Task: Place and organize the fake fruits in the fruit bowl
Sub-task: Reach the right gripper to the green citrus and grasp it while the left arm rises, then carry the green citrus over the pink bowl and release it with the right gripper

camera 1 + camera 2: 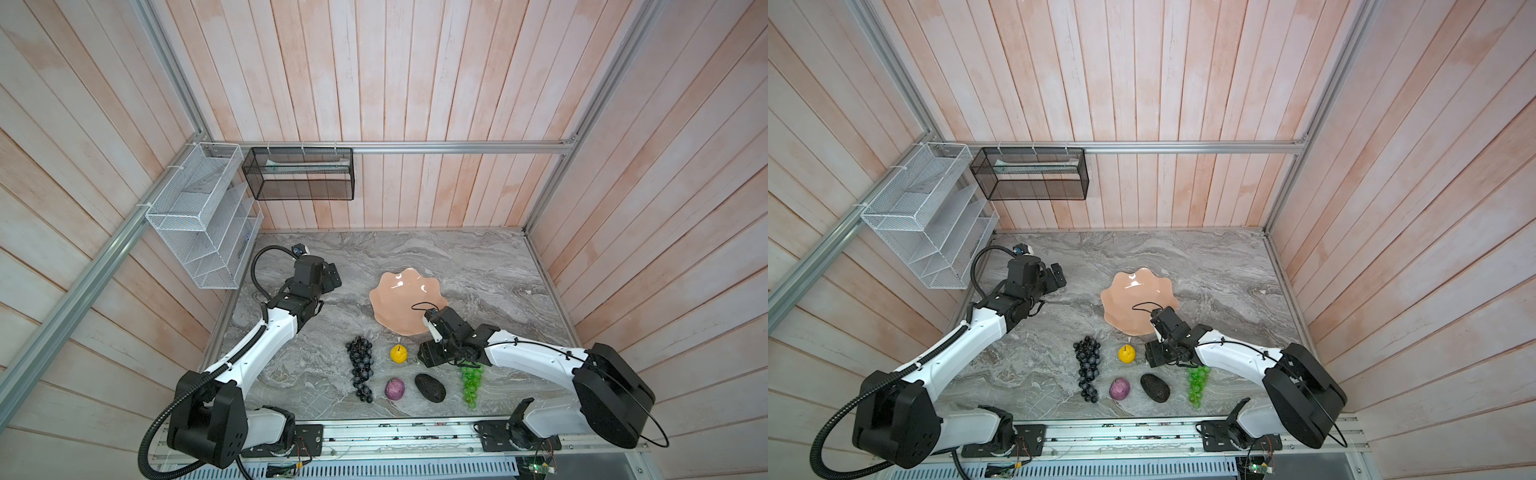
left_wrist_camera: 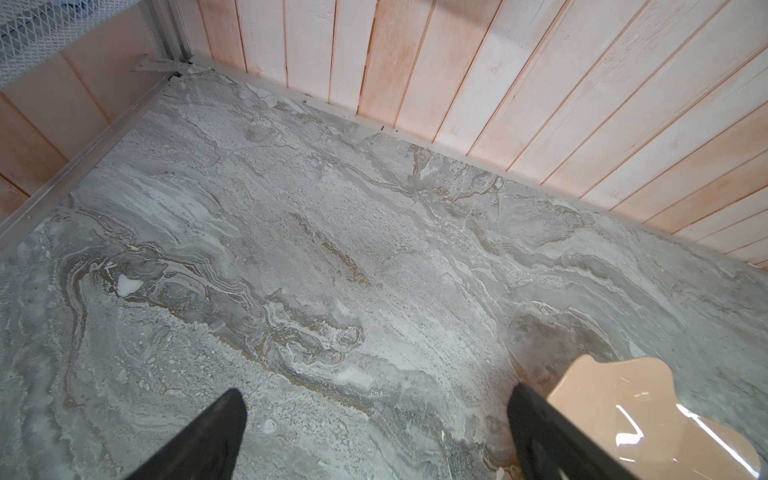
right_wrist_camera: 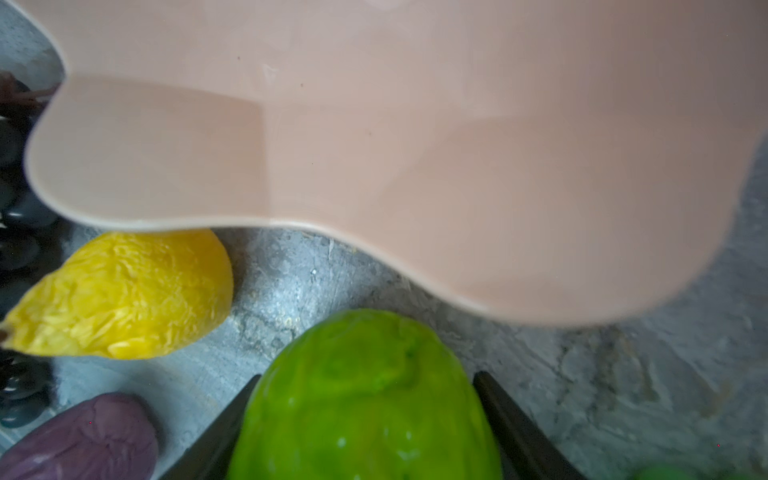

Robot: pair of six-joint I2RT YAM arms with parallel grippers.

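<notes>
right wrist view: right gripper (image 3: 368, 376) straddles the green fruit (image 3: 365, 415), grip unclear; left gripper (image 2: 375, 390) apart.

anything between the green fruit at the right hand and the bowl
Nothing visible. The green fruit sits between the fingers of the right hand, and only bare table separates it from the bowl. The yellow fruit lies off to the side, clear of that path.
</notes>
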